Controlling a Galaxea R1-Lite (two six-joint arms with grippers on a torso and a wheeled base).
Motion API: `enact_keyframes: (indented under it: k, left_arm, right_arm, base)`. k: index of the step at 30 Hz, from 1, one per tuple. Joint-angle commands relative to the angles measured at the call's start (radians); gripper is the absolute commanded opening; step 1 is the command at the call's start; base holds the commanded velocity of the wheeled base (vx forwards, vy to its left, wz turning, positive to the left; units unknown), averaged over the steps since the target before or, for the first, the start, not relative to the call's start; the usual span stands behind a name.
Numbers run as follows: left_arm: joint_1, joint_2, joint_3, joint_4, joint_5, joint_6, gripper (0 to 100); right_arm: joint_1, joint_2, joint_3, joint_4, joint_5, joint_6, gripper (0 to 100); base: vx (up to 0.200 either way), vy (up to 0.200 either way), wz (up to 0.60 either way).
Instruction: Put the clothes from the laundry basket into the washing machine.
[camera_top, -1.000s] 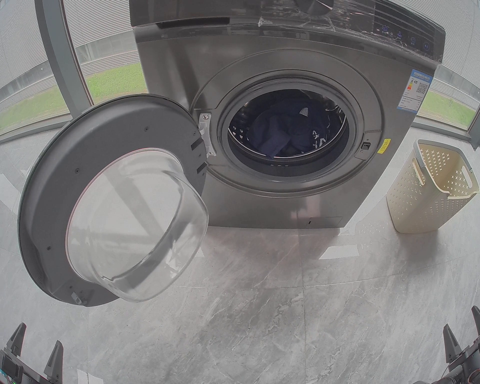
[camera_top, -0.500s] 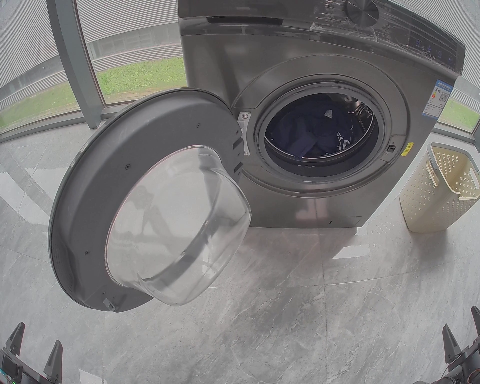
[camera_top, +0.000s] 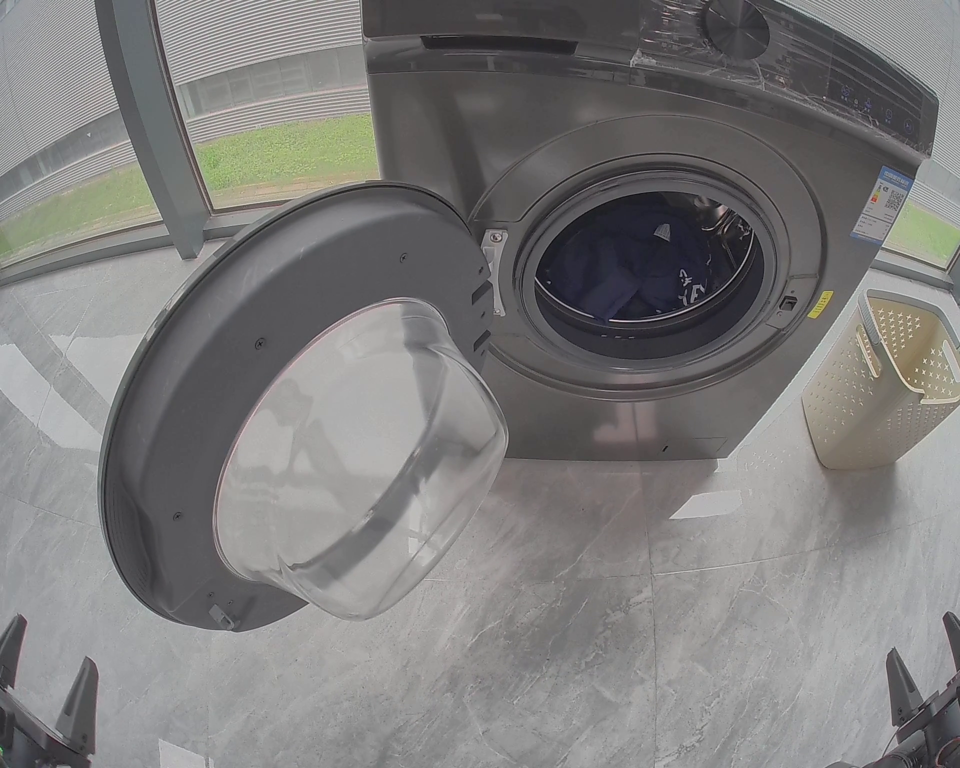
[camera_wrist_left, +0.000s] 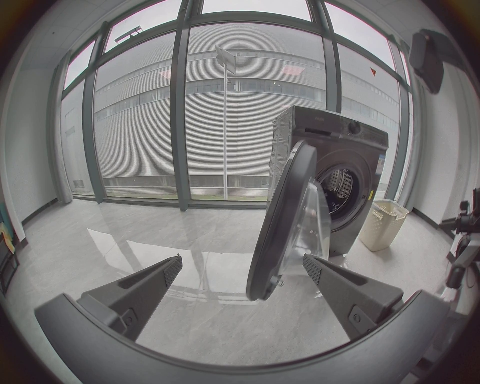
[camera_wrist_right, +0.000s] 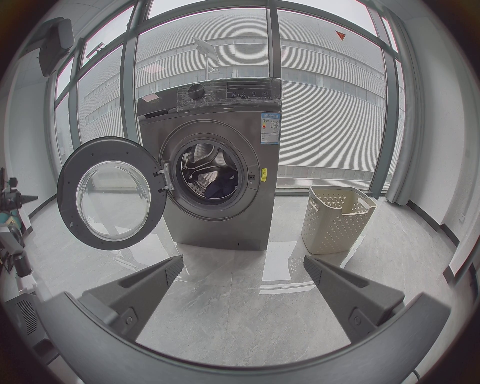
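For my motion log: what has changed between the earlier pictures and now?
The view shifted: the camera moved, not the washing machine. The left gripper shifted slightly left; nothing was taken or released. The open door, clothes inside, laundry basket and right gripper stayed.

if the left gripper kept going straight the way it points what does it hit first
Most likely the open washing machine door, whose rim, seen nearly edge-on, hangs just ahead of the left gripper, slightly off its centre line. Depth is unclear, so it might slip past toward the windows.

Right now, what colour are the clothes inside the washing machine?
The clothes are dark navy blue with small white marks, clearest in the head view.
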Motion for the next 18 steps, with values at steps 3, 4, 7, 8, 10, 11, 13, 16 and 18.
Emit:
enact_keyframes:
  k: [3,4,7,8,10,11,13,16,18]
  left_arm:
    - [-0.191,0.44,-0.177,-0.14,-0.049,-0.052,100]
    - [-0.207,0.472,-0.194,-0.148,-0.048,-0.054,100]
    - [-0.233,0.579,-0.251,-0.178,-0.046,-0.072,100]
    - [-0.233,0.618,-0.277,-0.195,-0.049,-0.085,100]
    - [-0.231,0.678,-0.314,-0.221,-0.06,-0.092,100]
    - [-0.23,0.696,-0.325,-0.229,-0.065,-0.092,100]
    - [-0.227,0.744,-0.351,-0.244,-0.074,-0.092,100]
    - [-0.227,0.797,-0.366,-0.279,-0.083,-0.094,100]
    - [-0.231,0.823,-0.366,-0.307,-0.088,-0.091,100]
  right_arm:
    - [0.001,-0.012,0.018,0.0,0.0,-0.001,100]
    - [0.001,-0.012,0.018,0.0,0.0,-0.002,100]
    - [0.001,-0.012,0.018,0.0,0.0,-0.001,100]
    - [0.001,-0.012,0.018,0.0,0.0,-0.002,100]
    - [0.001,-0.012,0.018,0.0,0.0,-0.002,100]
    - [0.001,-0.013,0.018,0.0,0.0,-0.002,100]
    - [0.001,-0.012,0.018,0.0,0.0,-0.002,100]
    - [0.001,-0.012,0.018,0.0,0.0,-0.002,100]
    - [0.001,-0.012,0.018,0.0,0.0,-0.002,100]
  base:
    - [0.0,0.0,0.0]
    - [0.0,0.0,0.0]
    - [0.0,0.0,0.0]
    - [0.0,0.0,0.0]
    - [0.0,0.0,0.0]
    - [0.0,0.0,0.0]
    - [0.0,0.0,0.0]
    - [0.0,0.0,0.0]
    - [0.0,0.0,0.0]
